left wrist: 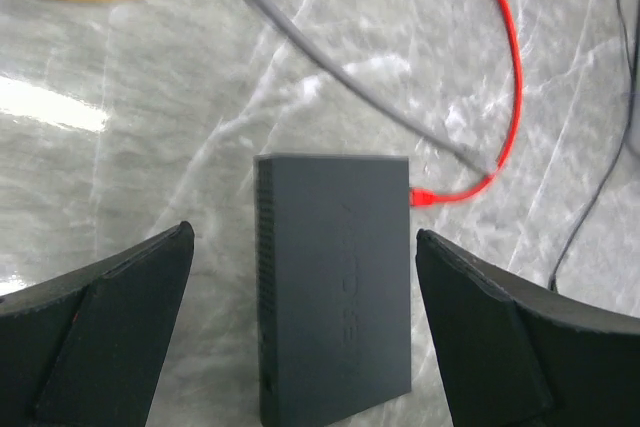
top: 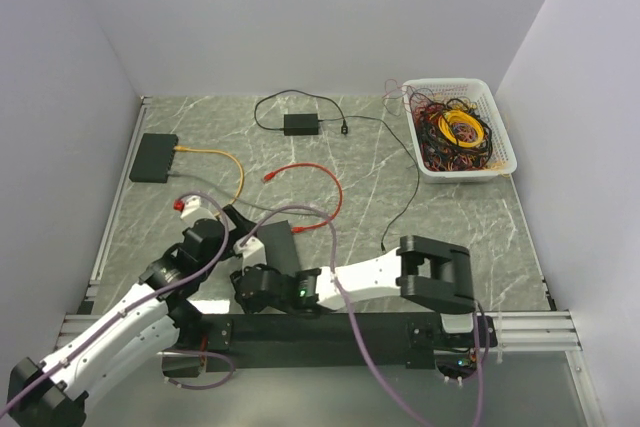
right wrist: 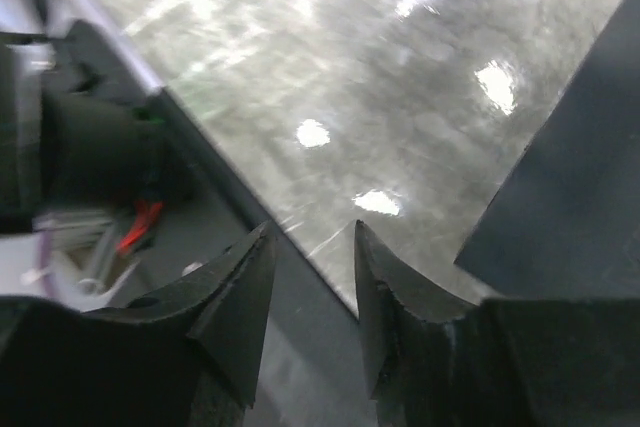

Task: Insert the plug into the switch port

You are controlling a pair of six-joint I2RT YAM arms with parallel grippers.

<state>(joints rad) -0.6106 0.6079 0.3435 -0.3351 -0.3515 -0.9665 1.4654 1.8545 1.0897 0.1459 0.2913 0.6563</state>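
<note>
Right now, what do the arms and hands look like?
Left arm and right arm: white shells, black joints. Lilac cables trail along both. Left hand and right hand: matte black, wedge-shaped fingers, no visible markings.

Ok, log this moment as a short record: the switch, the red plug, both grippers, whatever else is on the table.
switch: dark box, flat on the table, near the arms
red plug: against the switch's side; seated or only touching, cannot tell
left gripper: open wide, fingers either side of the switch, not touching
right gripper: slightly open, empty, low over the table
elsewhere: second switch with yellow cable, far left; basket of cables, far right
</note>
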